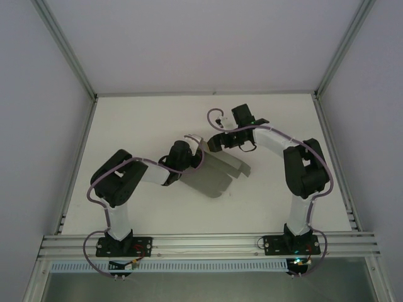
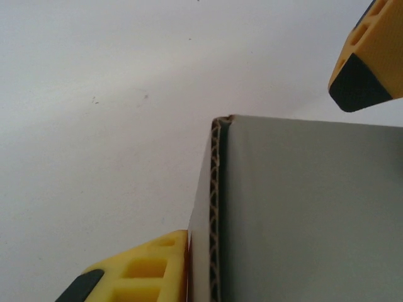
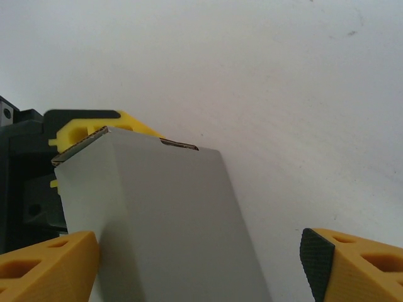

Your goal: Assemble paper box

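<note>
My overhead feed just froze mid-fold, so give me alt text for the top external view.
A grey paper box, partly folded, lies at the middle of a white table, with the left gripper and the right gripper close together at its far edge. Both arms reach in from bases at the near edge.

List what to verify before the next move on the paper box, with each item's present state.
1. Paper box between both grippers: ok.
2. Right gripper open astride a panel: ok.
3. Both its fingers touching that panel: not ok, one finger stands apart.
4. Left gripper clamped on the panel edge: not ok, upper finger stands clear.
5. Box fully folded: not ok, panels splayed.
</note>
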Controlling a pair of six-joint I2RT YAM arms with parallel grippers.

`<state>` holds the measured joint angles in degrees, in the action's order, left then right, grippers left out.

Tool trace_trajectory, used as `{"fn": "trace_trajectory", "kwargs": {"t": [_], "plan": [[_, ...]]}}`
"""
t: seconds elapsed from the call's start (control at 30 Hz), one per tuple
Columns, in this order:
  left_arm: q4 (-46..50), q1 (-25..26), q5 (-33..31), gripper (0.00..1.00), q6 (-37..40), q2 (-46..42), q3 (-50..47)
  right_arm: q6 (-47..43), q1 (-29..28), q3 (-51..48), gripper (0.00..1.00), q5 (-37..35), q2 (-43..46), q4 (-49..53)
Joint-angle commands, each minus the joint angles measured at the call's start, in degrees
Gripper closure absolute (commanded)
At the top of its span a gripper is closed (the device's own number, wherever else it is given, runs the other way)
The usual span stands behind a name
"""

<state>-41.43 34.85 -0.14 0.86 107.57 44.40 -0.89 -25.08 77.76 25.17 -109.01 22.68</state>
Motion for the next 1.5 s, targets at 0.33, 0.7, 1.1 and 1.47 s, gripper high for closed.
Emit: {"fn": "trace_trajectory", "kwargs": {"t": [0.33,0.7,1.1,1.47], "plan": [[5.26,0.22,0.36,0.81,-2.90,2.18,5.57,-3.60,-0.26,0.27,0.16,-2.10,-3.32,7.85],[11.26,0.22,-11.99,1.00,-9.90,-4.24,4.15,6.04,1.91,-9.10,0.00,-16.94,16.69,-2.54],[19.02,1.22,-18.84,1.00,-15.71,-10.61,3.06,10.30,1.96,-15.89,0.00,-32.74,27.24,-0.50],[23.39,2.55,-18.74,1.00,-18.44,-10.85,5.86,14.87,-0.64,-17.40,0.00,-23.50,20.18,-14.13]]}}
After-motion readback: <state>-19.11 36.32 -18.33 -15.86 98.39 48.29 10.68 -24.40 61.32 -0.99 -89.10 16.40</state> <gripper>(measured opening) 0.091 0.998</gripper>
